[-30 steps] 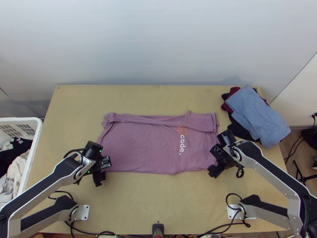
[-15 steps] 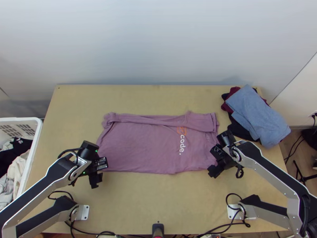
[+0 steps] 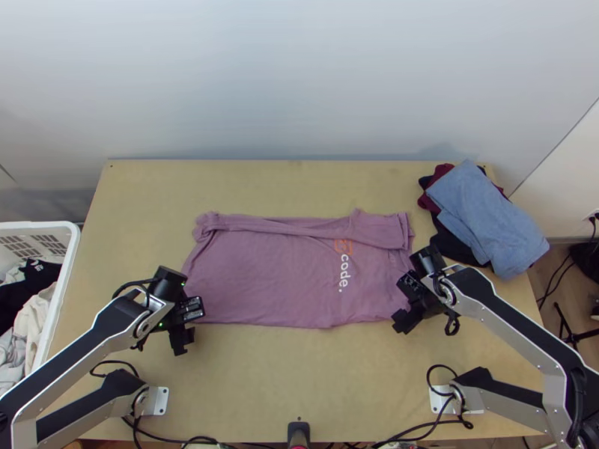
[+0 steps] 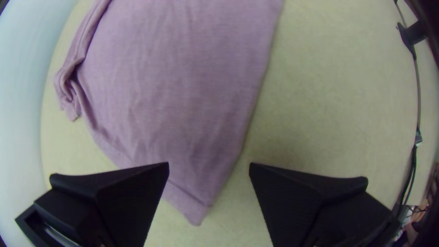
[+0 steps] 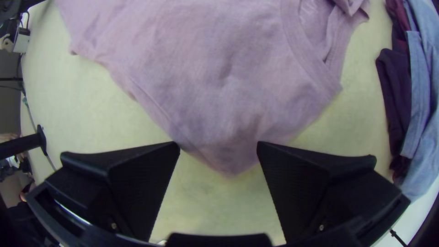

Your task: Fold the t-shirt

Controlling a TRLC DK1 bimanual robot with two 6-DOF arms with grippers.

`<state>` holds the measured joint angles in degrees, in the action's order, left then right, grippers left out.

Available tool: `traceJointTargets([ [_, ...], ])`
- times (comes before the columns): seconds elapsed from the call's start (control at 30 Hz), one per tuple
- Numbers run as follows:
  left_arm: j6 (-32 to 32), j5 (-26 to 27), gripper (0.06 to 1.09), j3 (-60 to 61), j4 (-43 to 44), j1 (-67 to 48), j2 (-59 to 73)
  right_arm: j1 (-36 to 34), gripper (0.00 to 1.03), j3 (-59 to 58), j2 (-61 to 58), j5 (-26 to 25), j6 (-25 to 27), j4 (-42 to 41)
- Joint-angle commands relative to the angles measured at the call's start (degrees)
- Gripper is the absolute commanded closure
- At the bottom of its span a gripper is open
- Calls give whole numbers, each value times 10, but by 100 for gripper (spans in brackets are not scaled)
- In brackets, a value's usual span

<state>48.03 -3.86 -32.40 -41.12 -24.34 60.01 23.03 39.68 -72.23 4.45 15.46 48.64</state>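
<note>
The left claw [image 3: 186, 327] is at the lower left of the top view, wide open, with nothing pinched. In its wrist view, a corner of the shirt lies in the gap between its two fingers. The right claw [image 3: 405, 305] is right of the middle of the top view. It is wide open too and has no cloth in its grip, and another shirt corner points into its gap. I cannot tell if either claw touches the shirt.

The purple t-shirt [image 3: 277, 273] lies flat in the middle of the surface [image 3: 299, 374], with a strip folded over along its top edge.

At the left edge of the frame, a white basket [image 3: 67, 262] holds black, cream and grey clothes [image 3: 34, 318]. At the upper right, a blue cloth [image 3: 487, 217] sits on dark red and black cloths [image 3: 449, 243]. Both claws cover bits of the shirt's lower corners in the top view. Black cables [image 3: 176, 438] run along the bottom.
</note>
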Motion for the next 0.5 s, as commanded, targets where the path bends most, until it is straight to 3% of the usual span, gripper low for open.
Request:
traceJointTargets([
  [0.0,0,5,23,1,10,7,9,2,28,4,-8,-8,-3,-16],
  [0.13,4,6,23,1,13,11,13,2,38,4,-10,-9,-4,-25],
  [0.47,6,16,30,1,33,25,31,2,44,1,-12,-9,-5,-35],
])
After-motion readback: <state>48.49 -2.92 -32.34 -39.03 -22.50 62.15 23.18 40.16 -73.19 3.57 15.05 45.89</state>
